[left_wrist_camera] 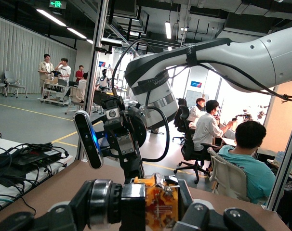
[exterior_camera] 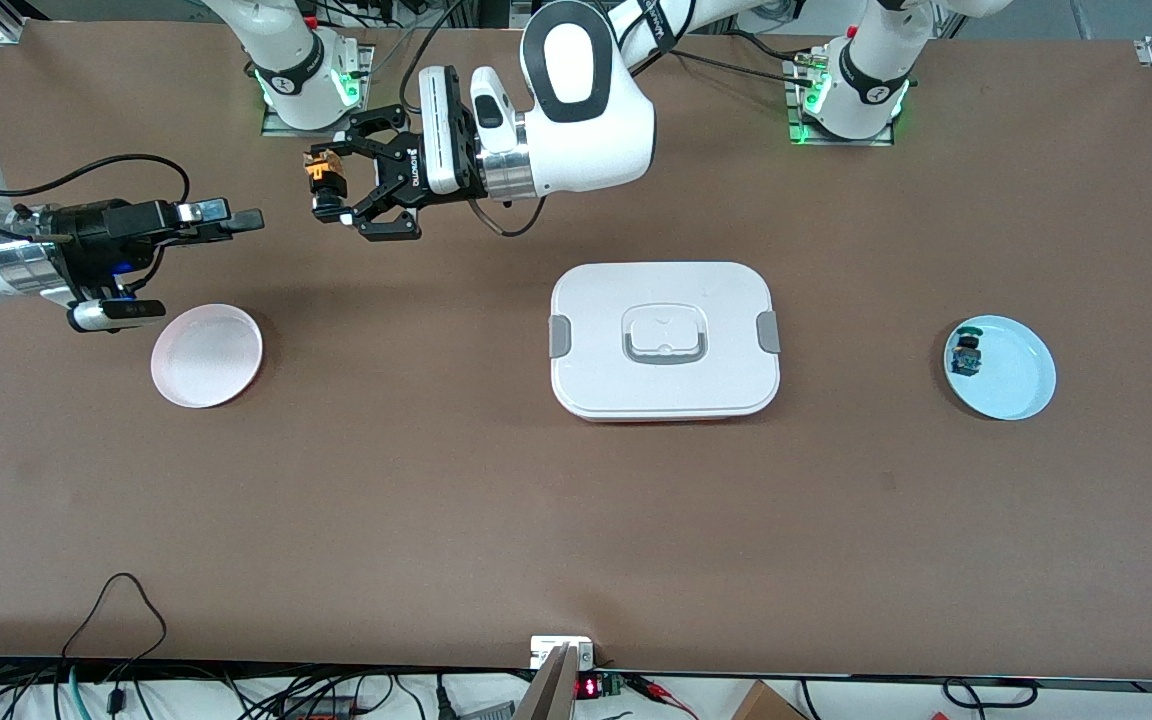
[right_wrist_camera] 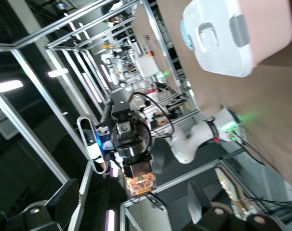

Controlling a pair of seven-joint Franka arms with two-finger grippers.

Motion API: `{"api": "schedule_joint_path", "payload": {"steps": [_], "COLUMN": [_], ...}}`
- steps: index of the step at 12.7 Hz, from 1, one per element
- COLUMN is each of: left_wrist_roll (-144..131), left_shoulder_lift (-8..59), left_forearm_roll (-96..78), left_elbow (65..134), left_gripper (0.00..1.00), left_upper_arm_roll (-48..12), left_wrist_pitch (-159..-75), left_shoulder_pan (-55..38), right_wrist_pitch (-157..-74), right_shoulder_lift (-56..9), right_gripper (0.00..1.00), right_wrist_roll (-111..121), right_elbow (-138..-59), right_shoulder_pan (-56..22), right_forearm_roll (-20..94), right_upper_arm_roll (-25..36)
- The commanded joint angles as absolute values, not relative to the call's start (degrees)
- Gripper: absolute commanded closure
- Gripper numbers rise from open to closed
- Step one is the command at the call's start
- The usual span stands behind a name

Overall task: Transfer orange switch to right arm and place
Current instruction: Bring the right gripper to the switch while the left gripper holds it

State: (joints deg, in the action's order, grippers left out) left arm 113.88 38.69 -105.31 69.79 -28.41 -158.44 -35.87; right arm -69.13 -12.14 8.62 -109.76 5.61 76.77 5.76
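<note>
The left gripper (exterior_camera: 328, 190) is clamping the orange switch (exterior_camera: 322, 176), holding it in the air toward the right arm's end of the table from the white lidded box (exterior_camera: 664, 340). The right gripper (exterior_camera: 241, 218), fingers spread and empty, is hovering above the pink plate (exterior_camera: 206, 355), facing the switch.

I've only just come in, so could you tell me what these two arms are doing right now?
The left gripper is shut on the orange switch, holding it up in the air toward the right arm's end of the table. The right gripper is open, level with it and a short gap away, above the white plate. No handover yet. A closed white box sits mid-table.
</note>
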Motion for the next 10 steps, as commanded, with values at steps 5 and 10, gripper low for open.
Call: {"api": "schedule_joint_path", "payload": {"steps": [5,10], "left_wrist_roll": [113.91,113.91], "left_shoulder_lift": [39.64,39.64], "left_forearm_roll": [-106.35,-106.35], "left_elbow": [67.32,67.32], "left_gripper": [0.98,0.98], "left_upper_arm_roll": [-27.77,-27.77], "left_wrist_pitch": [-159.52,-159.52], "left_shoulder_pan": [-37.09,-37.09], "right_wrist_pitch": [-71.36,-73.65], "right_shoulder_lift": [-8.62,-7.04], "right_gripper": [0.0,0.0], "right_wrist_roll": [8.35,8.7], "right_elbow": [-113.03,-117.06], "right_shoulder_pan": [3.78,1.94], "right_forearm_roll": [79.37,81.73], "right_upper_arm_roll": [5.45,5.27]}}
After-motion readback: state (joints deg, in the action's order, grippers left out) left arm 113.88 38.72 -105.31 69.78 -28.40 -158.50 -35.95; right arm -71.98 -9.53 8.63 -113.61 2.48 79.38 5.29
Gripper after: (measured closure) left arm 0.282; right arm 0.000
